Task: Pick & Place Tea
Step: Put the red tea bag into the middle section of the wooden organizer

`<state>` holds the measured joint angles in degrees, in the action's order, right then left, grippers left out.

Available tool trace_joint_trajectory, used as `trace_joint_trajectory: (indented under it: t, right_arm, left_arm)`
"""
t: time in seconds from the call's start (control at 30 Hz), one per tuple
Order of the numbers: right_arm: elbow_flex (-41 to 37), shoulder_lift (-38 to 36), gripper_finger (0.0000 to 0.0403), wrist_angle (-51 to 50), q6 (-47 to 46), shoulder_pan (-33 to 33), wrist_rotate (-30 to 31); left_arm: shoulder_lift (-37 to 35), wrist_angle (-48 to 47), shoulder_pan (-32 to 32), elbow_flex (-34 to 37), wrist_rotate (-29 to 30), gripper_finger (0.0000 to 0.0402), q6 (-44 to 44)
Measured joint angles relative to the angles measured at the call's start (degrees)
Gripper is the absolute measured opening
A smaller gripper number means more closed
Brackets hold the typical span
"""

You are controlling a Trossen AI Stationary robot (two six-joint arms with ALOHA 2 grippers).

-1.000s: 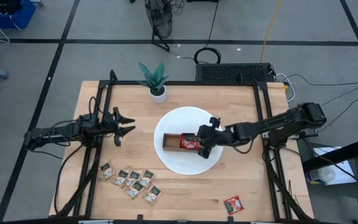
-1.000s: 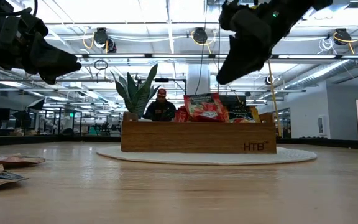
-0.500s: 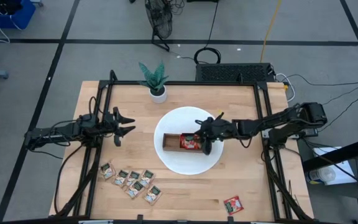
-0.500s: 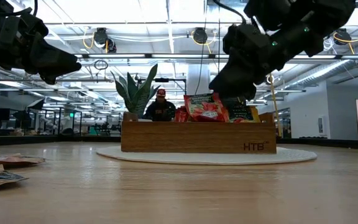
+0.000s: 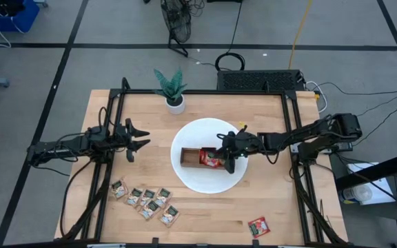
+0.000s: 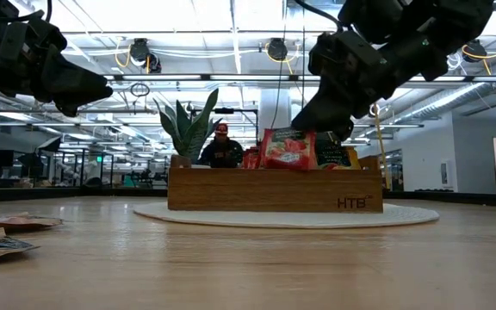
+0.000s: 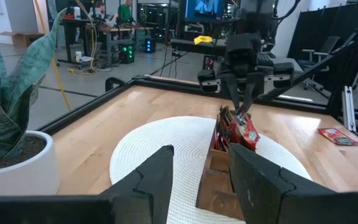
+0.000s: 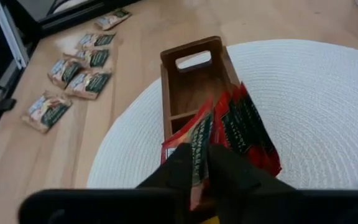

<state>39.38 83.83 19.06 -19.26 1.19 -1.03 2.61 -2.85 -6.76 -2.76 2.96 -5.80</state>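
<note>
Several red sachets point(image 8: 241, 134) are seen standing upright in the wooden tray point(image 5: 188, 157) on the white mat point(image 5: 209, 180), directly beneath the right hand point(image 5: 226, 156), whose fingers are closed on one sachet's top edge. The left hand point(image 5: 138, 137) is held open, well apart. Since a second ago, the right hand has been lowered from above the tray onto the sachets and closed.
</note>
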Motion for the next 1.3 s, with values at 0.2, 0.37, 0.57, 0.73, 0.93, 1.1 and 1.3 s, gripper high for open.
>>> trace_joint_trajectory:
  t: [0.2,0.37,0.57,0.73,0.93,1.1,1.3]
  right_arm:
    - [0.0,0.0,0.0003,0.0,2.7,1.3,1.6]
    - [0.0,0.0,0.0001,5.1,8.2,6.9,10.2]
    - [2.9,0.2,0.0,4.3,14.2,15.9,27.7]
    - [5.5,3.7,0.0,4.2,20.3,20.6,39.1]
    - [7.0,10.0,0.0,4.6,23.2,20.2,41.3]
    - [7.3,12.5,0.0,5.1,23.4,18.7,41.4]
    - [7.3,12.6,0.0,4.7,23.4,17.9,39.6]
  left_arm:
    - [0.0,0.0,0.0,0.0,0.0,0.0157,0.0]
    - [0.0,0.0,0.0,0.0,0.0,0.0157,0.0]
    - [0.0,0.0,0.0,0.0,0.0,0.0157,0.0]
    - [0.0,0.0,0.0,0.0,0.0,0.0157,0.0]
    - [0.0,0.0,0.0,0.0,0.0,0.0157,0.0]
    - [0.0,0.0,0.0,0.0,0.0,0.0157,0.0]
    - [0.0,0.0,0.0,0.0,0.0,0.0157,0.0]
